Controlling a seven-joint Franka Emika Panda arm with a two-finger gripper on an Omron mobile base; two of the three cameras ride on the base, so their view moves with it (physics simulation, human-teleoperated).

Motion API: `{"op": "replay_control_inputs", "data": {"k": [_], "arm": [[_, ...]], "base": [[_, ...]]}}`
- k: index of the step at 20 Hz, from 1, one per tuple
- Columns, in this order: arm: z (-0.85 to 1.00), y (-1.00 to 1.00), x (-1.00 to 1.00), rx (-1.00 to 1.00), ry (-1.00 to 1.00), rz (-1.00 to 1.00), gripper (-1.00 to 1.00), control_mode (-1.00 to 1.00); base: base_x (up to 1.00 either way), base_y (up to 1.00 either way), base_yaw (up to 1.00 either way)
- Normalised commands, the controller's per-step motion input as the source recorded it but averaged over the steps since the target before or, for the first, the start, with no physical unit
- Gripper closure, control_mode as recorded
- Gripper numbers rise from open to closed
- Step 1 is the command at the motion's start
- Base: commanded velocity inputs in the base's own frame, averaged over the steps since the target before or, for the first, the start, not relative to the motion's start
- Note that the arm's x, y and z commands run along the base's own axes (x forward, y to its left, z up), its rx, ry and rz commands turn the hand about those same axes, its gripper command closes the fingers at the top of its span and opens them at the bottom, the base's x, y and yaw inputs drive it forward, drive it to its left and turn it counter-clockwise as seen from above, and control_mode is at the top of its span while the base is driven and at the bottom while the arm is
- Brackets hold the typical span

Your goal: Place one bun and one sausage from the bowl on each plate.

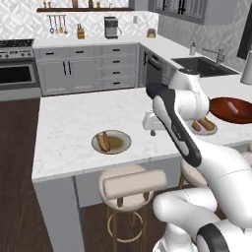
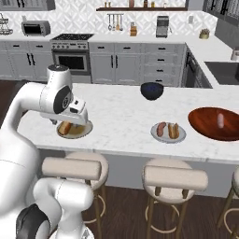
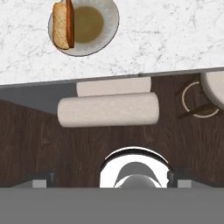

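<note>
The grey-rimmed plate (image 1: 123,143) (image 2: 84,132) (image 3: 107,24) with the brownish centre holds a bun (image 3: 60,27). A bun (image 2: 174,130) and a sausage (image 2: 161,129) lie on the light grey plate (image 2: 168,138) (image 1: 212,132). Further right, the reddish-brown bowl (image 1: 224,112) (image 2: 205,122) has one pinkish sausage (image 2: 220,121) in it. My gripper (image 1: 153,131) (image 2: 73,120) (image 3: 109,177) hangs open and empty above the counter's front edge, beside the brown-centred plate, fingertips (image 3: 45,176) wide apart.
A dark blue-black bowl (image 2: 151,90) stands at the back of the island counter (image 1: 74,118). Padded stools (image 3: 108,109) (image 2: 174,177) line the counter's near edge. A sink (image 1: 204,66) is set in the right-hand counter, and a stove (image 2: 71,49) stands against the far wall.
</note>
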Motion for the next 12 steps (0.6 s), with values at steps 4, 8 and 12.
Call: {"op": "replay_control_inputs", "data": {"k": [4, 8, 12], "arm": [[0.00, 0.00, 0.00, 0.00, 0.00, 0.00, -1.00, 1.00], [0.00, 0.00, 0.00, 0.00, 0.00, 0.00, -1.00, 1.00], [0.00, 0.00, 0.00, 0.00, 0.00, 0.00, -1.00, 1.00]], "base": [[-0.02, -0.92, 0.00], [0.00, -0.92, 0.00], [0.05, -0.87, 0.00]]}}
